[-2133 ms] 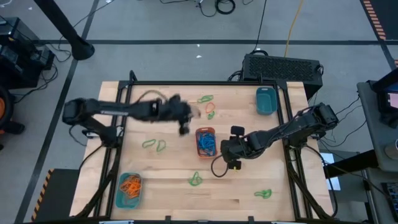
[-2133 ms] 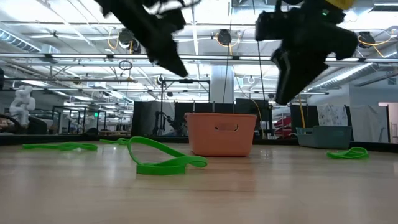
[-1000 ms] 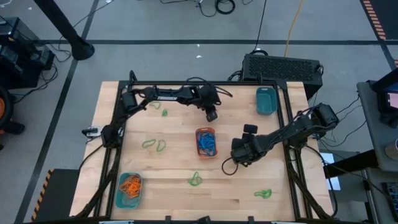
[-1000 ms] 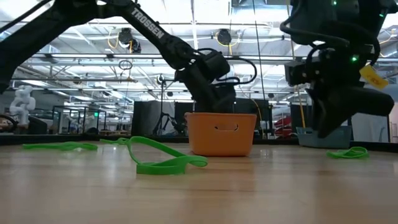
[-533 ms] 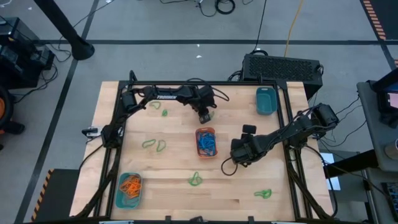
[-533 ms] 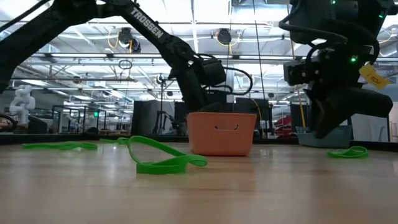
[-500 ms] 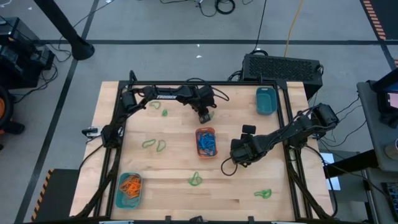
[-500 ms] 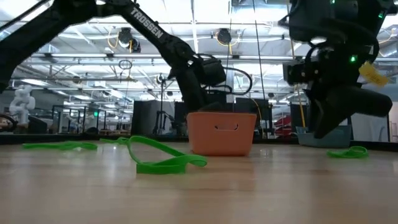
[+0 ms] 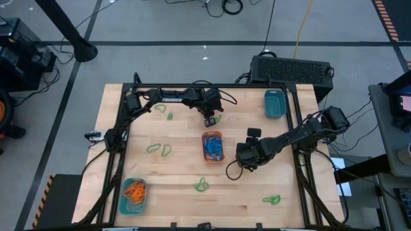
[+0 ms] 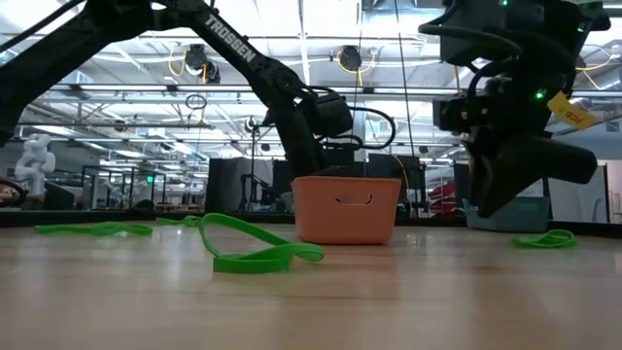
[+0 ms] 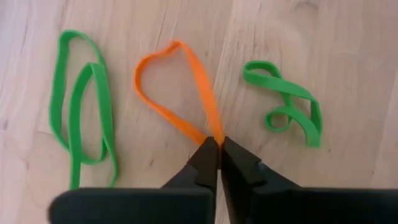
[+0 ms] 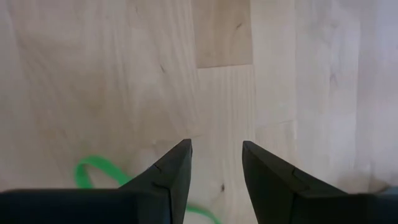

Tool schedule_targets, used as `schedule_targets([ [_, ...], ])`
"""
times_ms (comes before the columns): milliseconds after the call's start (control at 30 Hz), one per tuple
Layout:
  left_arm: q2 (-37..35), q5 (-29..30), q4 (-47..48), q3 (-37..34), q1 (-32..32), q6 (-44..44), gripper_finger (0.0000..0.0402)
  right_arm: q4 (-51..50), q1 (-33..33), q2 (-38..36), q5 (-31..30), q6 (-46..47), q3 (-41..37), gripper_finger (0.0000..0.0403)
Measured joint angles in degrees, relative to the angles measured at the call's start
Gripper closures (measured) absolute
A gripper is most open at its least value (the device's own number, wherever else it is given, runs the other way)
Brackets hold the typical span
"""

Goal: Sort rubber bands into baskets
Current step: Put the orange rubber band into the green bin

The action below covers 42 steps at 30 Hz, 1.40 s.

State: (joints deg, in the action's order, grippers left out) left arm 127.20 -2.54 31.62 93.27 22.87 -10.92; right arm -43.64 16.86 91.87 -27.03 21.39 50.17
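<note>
Pinching orange band (image 11: pixel 186 93) at far-centre table, left gripper (image 11: pixel 220 147) jaws closed on its edge; thin grip, may slip on lift. Right gripper (image 12: pixel 216 155) part open, empty, right of orange basket (image 9: pixel 212 146).

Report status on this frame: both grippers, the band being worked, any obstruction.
Left gripper shut on orange rubber band, far side of table. Right gripper open over bare wood, holding nothing. Green bands lie either side of the orange one, apart from it.
</note>
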Motion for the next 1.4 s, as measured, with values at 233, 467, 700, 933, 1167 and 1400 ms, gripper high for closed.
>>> schedule_targets([
  [233, -3.5, 0.1, 2.1, -0.1, -0.4, -0.5, 0.0397, -0.1, 0.0, 0.0, 0.1, 0.0, 0.0, 0.0268],
  [467, -14.1, 0.0, 15.9, 0.0, -2.8, 0.0, 0.0398, -0.7, 0.0, 0.0, 0.1, 0.0, 0.0, 0.0268],
  [700, -28.0, 0.0, 36.5, 0.0, -9.4, 6.9, 0.0399, -0.8, 0.0, 0.0, 0.3, 0.0, 0.0, 0.0268],
  [933, -39.5, -0.4, 44.8, -5.2, -22.9, 26.2, 0.04, -0.2, 0.0, 0.0, 1.7, 0.0, 0.9, 0.0268],
  [1167, -45.9, -2.4, 48.7, -12.6, -43.1, 51.1, 0.04, -1.1, 0.0, 0.0, 7.2, -0.2, 8.5, 0.0268],
  [1400, -45.5, -3.2, 47.4, -14.8, -64.6, 81.3, 0.04, 0.0, 1.7, 0.0, 10.7, -2.6, 15.0, 0.0268],
])
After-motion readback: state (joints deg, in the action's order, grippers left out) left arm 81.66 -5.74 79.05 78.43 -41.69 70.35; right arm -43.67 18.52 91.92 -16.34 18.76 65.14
